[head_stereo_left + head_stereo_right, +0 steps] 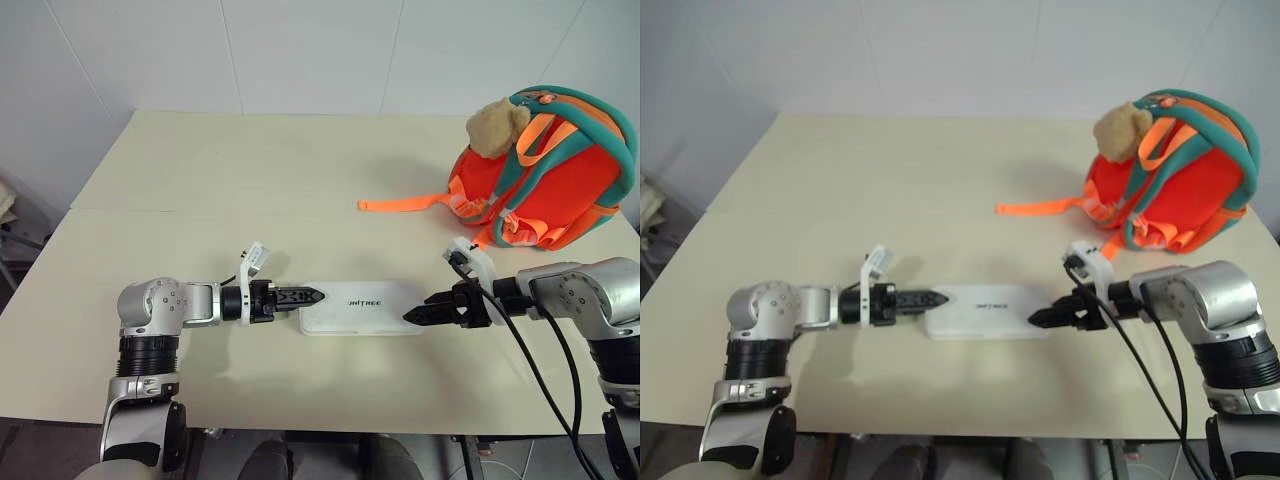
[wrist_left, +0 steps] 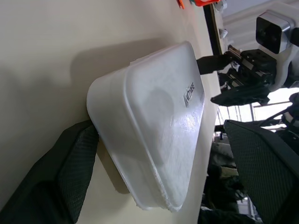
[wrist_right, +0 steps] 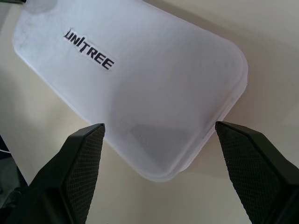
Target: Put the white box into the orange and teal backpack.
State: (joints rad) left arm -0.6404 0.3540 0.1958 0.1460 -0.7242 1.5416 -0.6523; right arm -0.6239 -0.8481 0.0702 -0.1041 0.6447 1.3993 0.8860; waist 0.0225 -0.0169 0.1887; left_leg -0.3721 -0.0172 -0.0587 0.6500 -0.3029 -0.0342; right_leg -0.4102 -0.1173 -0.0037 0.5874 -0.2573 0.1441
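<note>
"UNITREE" on the white box

White box with dark lettering lies near the cream table's front edge; orange backpack, teal trim, tan plush, far-right corner

You can't tell whether either gripper's tips touch the white box. The orange and teal backpack, at the table's far right corner, is just inside the picture's right edge.
</note>
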